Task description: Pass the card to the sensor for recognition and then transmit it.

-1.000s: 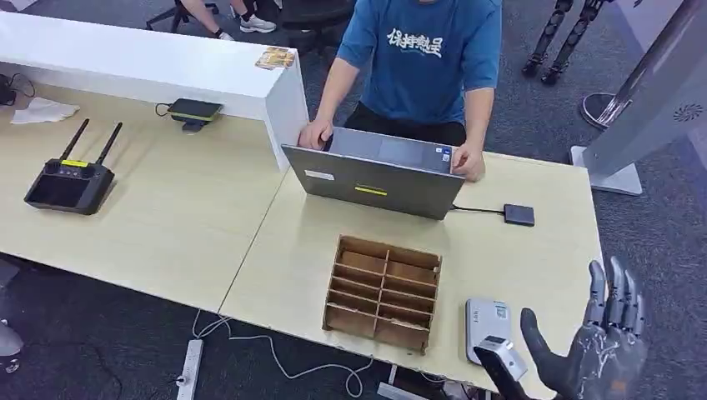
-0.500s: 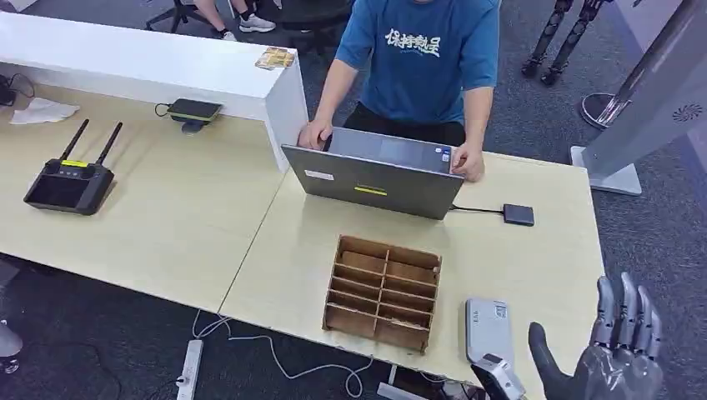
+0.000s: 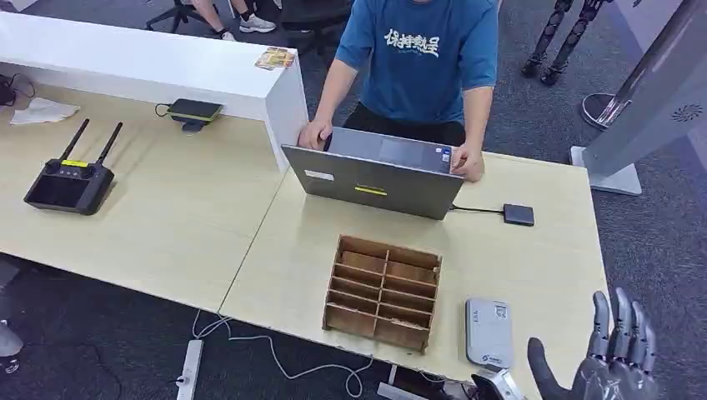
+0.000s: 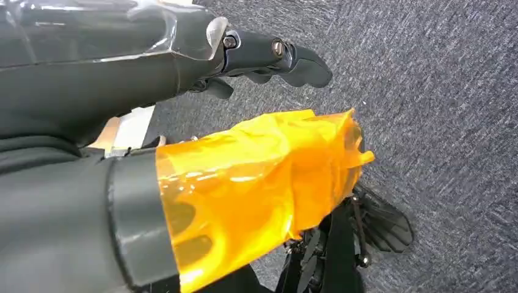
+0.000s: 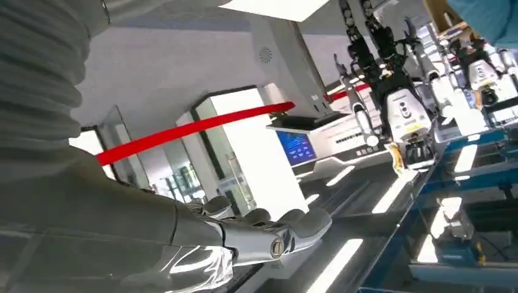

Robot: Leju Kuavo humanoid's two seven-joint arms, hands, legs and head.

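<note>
1. Right hand (image 3: 613, 354) sits off the table's near right corner, fingers spread and upright, thumb out, palm empty. Reads as a ready pose, not a grasp.
2. Grey flat rectangular card sensor (image 3: 488, 332) lies on the pale wood table (image 3: 542, 267), just beyond the thumb side of those fingers, near enough to pass a card over.
3. Card: can't pick 1 out. Brown wooden slotted organiser (image 3: 383, 291), to the left of the sensor, looks like its store; slots too small to read.
4. Left hand (image 4: 269, 58) hangs over grey carpet; fingers look loosely curled, nothing visible in them, grip state unclear.
5. Person in blue shirt (image 3: 425, 58) works the grey laptop (image 3: 375, 179) opposite, likely the receiver.
</note>
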